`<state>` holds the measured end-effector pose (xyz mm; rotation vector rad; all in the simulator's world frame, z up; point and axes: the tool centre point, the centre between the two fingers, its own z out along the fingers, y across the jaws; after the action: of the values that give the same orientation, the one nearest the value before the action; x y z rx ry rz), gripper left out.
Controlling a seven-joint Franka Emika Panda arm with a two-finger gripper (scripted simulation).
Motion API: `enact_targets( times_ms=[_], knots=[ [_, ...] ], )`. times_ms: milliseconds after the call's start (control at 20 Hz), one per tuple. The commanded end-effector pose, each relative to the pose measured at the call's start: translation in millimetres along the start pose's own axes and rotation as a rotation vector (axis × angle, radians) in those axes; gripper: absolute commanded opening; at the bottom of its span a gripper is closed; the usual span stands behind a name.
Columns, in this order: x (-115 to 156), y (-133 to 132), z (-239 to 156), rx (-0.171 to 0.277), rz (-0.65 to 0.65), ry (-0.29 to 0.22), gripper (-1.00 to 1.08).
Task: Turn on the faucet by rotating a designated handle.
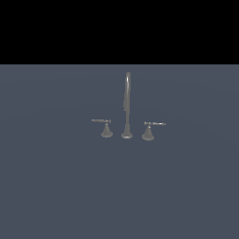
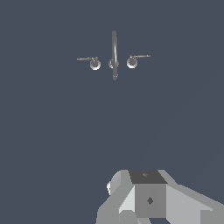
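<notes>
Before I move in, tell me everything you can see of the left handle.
The handle is a small dull grey, metal-looking cone base topped by a thin straight lever. The lever lies about level and points away from the spout, toward the exterior view's left. It stands upright on the flat grey surface, apart from the spout. Nothing touches it; the gripper is not near it in either view.

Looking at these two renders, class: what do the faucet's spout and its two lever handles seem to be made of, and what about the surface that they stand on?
The spout: dull grey metal by its look, with a faint pale sheen along the arch. The handle and the right-hand handle: the same matte grey, probably metal; small highlights on the cones. The surface: flat, uniform slate blue with no texture, so its material stays open.
</notes>
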<state>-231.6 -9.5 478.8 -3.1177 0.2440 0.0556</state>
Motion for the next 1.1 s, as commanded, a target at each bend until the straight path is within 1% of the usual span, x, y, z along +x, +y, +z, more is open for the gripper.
enact_targets(
  times_ms=[0, 250, 600, 1050],
  knots=[
    [12, -5, 4, 0.014, 0.033, -0.004, -1.00],
    [43, -18, 17, 0.050, 0.126, -0.016, -1.00],
    [96, -42, 47, 0.096, 0.301, -0.044, -1.00],
    [159, -71, 99, 0.125, 0.547, -0.079, -1.00]
  ],
)
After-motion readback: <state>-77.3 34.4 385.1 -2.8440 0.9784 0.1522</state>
